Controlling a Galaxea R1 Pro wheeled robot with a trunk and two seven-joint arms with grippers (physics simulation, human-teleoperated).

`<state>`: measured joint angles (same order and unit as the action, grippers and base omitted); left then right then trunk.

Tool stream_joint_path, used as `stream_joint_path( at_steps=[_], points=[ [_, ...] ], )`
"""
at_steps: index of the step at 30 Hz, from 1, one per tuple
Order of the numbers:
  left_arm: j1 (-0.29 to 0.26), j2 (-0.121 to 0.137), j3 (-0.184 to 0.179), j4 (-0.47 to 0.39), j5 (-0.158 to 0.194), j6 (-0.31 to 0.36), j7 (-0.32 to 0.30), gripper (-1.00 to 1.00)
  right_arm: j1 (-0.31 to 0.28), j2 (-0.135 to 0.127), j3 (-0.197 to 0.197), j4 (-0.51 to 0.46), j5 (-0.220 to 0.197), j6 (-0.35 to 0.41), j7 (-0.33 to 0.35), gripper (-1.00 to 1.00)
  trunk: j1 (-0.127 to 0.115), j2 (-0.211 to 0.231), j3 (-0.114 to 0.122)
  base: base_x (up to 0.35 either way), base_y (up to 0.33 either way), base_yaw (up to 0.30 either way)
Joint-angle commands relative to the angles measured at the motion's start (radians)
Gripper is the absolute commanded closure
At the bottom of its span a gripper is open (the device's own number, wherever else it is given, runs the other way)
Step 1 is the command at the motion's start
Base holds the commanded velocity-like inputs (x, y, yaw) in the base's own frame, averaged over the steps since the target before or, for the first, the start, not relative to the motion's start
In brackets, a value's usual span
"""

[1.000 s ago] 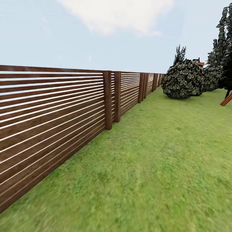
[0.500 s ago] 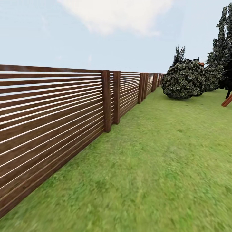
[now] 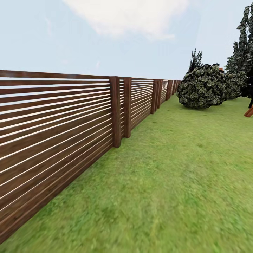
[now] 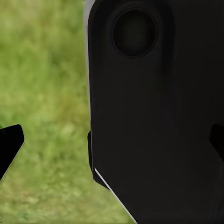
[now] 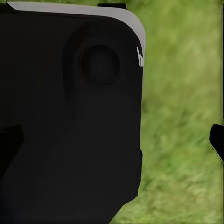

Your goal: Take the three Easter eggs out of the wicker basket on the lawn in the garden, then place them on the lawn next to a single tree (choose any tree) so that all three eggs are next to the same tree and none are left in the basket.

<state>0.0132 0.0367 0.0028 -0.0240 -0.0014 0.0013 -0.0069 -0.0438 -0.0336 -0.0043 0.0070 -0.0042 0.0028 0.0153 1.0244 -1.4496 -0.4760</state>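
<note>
1. Head view: the lawn (image 3: pixel 168 182) covers the lower and right part of the frame, mottled green. A brown slatted fence (image 3: pixel 56 133) runs from the left edge back toward centre, with paired posts at mid-frame. A round leafy bush (image 3: pixel 202 86) sits at the upper right, on the grass near the far end of the fence. Dark narrow cypress-like trees (image 3: pixel 244 45) stand at the right edge behind the bush. A reddish-brown slanted piece (image 3: pixel 249 111) cuts in at the right edge; can't tell what it is. Sky with one pale cloud fills the top.
2. Left wrist view: blurred grass on the left half of the frame. A large black robot body part (image 4: pixel 154 116) with a round recess near the top blocks the right half. The left tool (image 4: pixel 112 142) has its two dark fingertips (image 4: pixel 10 144) at opposite frame edges, so it is spread wide with nothing between them.
3. Right wrist view: a black body part (image 5: pixel 70 116) fills the left half, grass on the right. The right tool (image 5: pixel 112 140) also has tips at opposite edges, one against the black part; spread wide, holding nothing.
</note>
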Motion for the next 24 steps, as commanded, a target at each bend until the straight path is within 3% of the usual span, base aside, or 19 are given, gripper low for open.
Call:
stream_joint_path(
  at_steps=[1,8,24],
  points=[
    [0.001,0.0,0.0,-0.002,0.0,0.0,-0.001,-1.0,-0.001,0.0,0.0,0.001,0.0,0.0,0.002,-1.0,0.001,0.0,-0.001,0.346,0.0,-0.005],
    [0.001,0.0,0.0,-0.002,0.0,0.0,-0.001,-1.0,-0.001,0.0,-0.001,0.001,0.0,0.0,0.002,-1.0,0.001,0.0,-0.001,0.346,0.0,-0.18],
    [0.001,0.0,0.0,-0.002,0.0,0.0,-0.001,-1.0,-0.001,0.0,-0.002,0.001,0.001,0.002,0.001,-1.0,0.001,0.0,-0.001,0.346,0.0,-0.048]
  ],
)
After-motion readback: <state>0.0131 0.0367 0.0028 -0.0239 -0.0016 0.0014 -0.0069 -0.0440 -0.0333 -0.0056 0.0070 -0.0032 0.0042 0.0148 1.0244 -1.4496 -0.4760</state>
